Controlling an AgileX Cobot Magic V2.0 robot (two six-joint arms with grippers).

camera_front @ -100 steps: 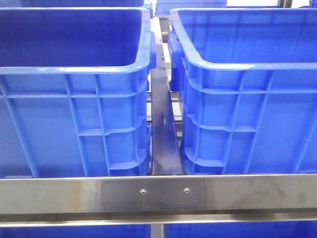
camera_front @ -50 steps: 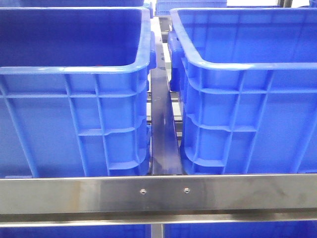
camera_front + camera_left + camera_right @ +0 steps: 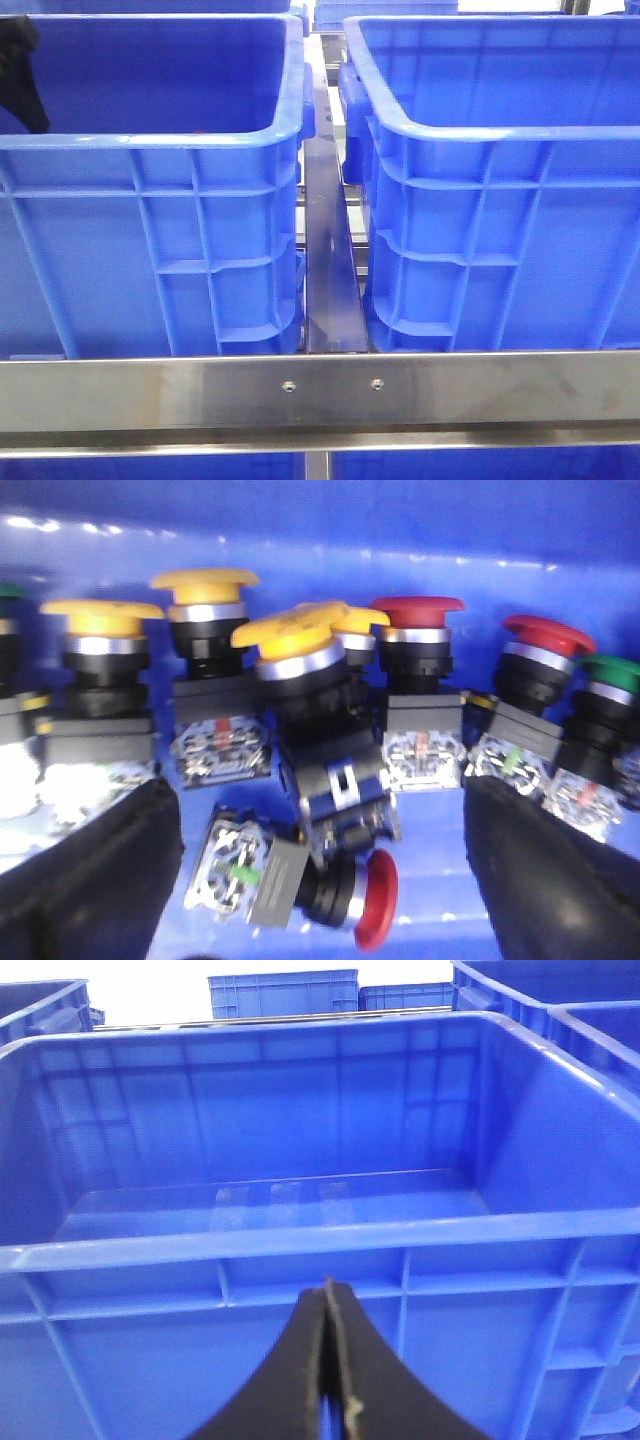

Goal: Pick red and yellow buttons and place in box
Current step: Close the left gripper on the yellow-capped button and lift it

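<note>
Bright, even light fills the front view, and glare streaks the steel rail [image 3: 320, 390] nearest the camera. The left wrist view is soft with blur, its push buttons [image 3: 300, 670] smeared and white highlights speckling the blue wall [image 3: 320, 520]. In the right wrist view the far background [image 3: 150, 990] is blown out white.

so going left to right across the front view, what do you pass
left tool dipping into the left blue crate → dark metal rail in the gap between the crates → right blue crate. The steel crossbar runs across the whole front, so it has no place in the order.
</note>
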